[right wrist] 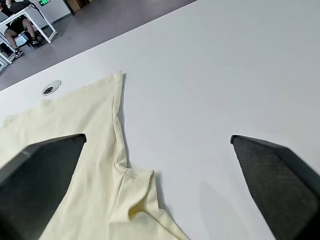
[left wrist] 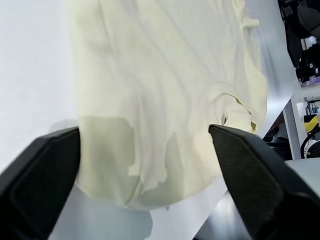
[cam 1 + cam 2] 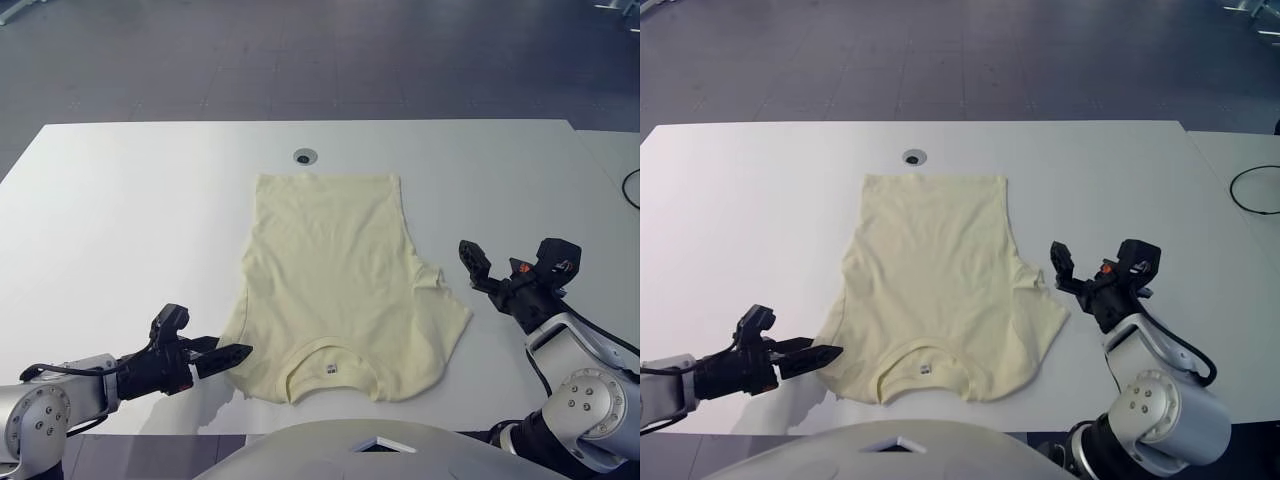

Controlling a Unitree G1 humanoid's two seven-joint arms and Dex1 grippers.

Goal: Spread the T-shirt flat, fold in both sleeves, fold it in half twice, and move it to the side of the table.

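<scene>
The pale yellow T-shirt (image 3: 335, 290) lies spread on the white desk (image 3: 120, 200), collar towards the robot. The left end effector (image 3: 232, 350) is released, fingers apart, at the T-shirt's near left corner; the right end effector (image 3: 512, 258), also released, hovers just beside its right sleeve

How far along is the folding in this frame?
Done: T-shirt lies spread on the table, collar nearest the robot. In hand: nothing gripped; left gripper open at the near shoulder, right gripper open beside the bunched sleeve. Left, apparently: sleeve folds, both halvings, the move aside.
</scene>
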